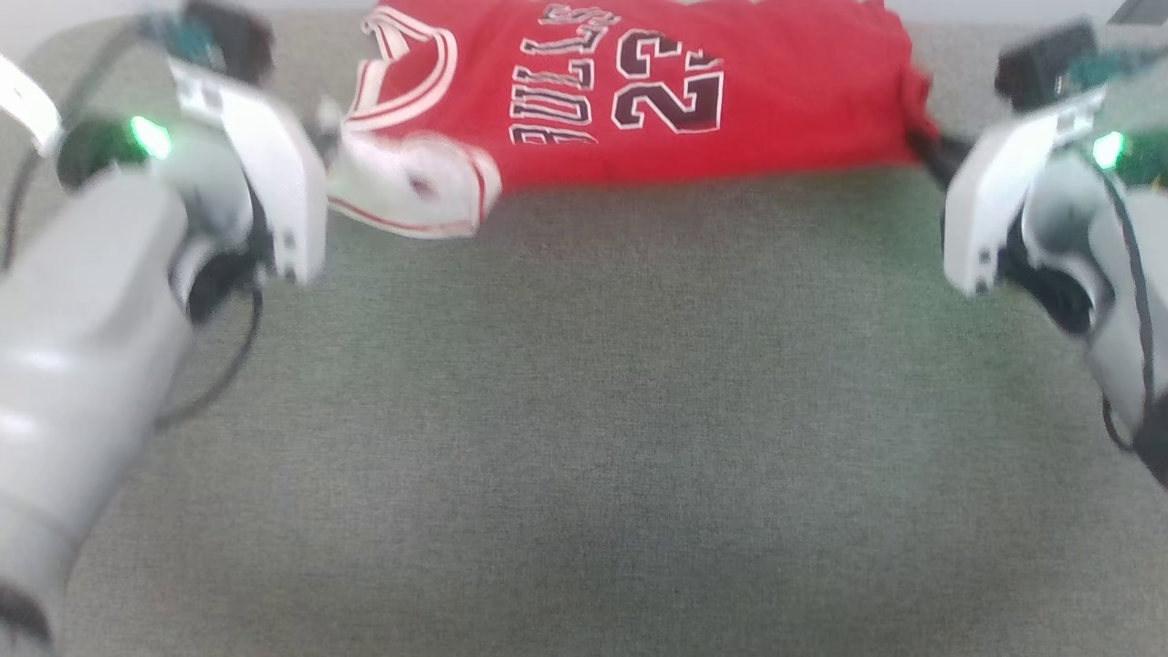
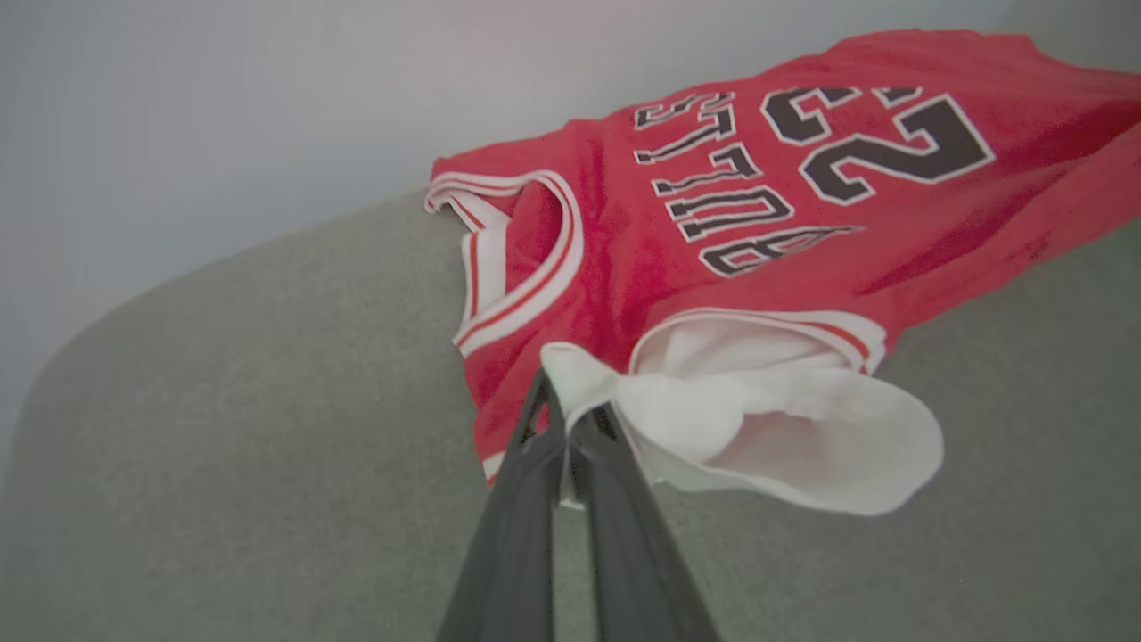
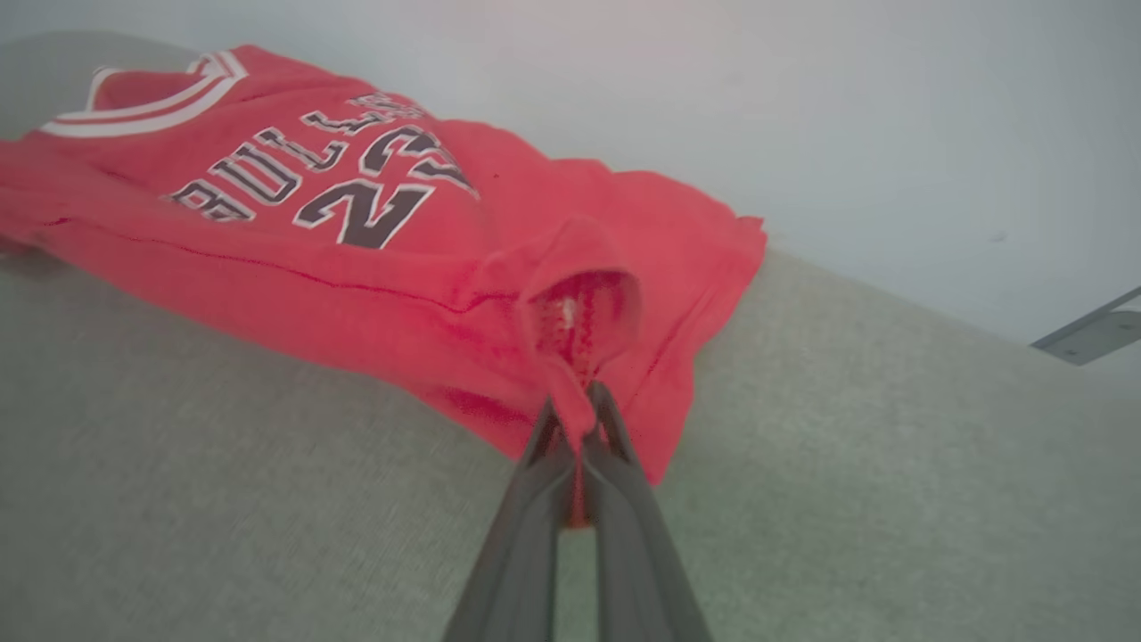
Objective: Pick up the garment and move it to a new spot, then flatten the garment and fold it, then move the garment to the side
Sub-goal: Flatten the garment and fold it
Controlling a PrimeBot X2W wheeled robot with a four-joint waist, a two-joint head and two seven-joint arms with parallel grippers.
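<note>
Both sets of jaws are pressed together on cloth, one at each end of the garment [image 1: 730, 100].

Left jaws: dark fingers [image 2: 517, 535] closed, pinching the edge of the white sleeve [image 2: 784, 437] right at the tips. The sleeve opening gapes just beyond and to one side of the tips. The striped collar [image 2: 526, 267] sits just past the tips, and the red body runs off beyond that.

Right jaws: fingers [image 3: 526, 535] closed on the red hem corner [image 3: 579, 294]. The fabric puckers into a small peak straight ahead of the tips. The rest of the shirt stretches away from them towards the collar end.

The garment spans the gap between the two sets of jaws, with the collar end at the left jaws and the hem end at the right jaws. It's printed side up, and the black lettering and number 23 [image 1: 671, 82] sit roughly midway between them. The body is held above the grey fabric-covered worktop [image 1: 584, 411], up by its far edge. The near edge of the shirt runs fairly straight from one set of jaws to the other.

The pale wrist housings [image 1: 265, 155] and [image 1: 995, 210] flank the shirt, each with a green light on. The head view is blurry at the tips, so I can't tell there how far the gripped corners sit off the worktop.
</note>
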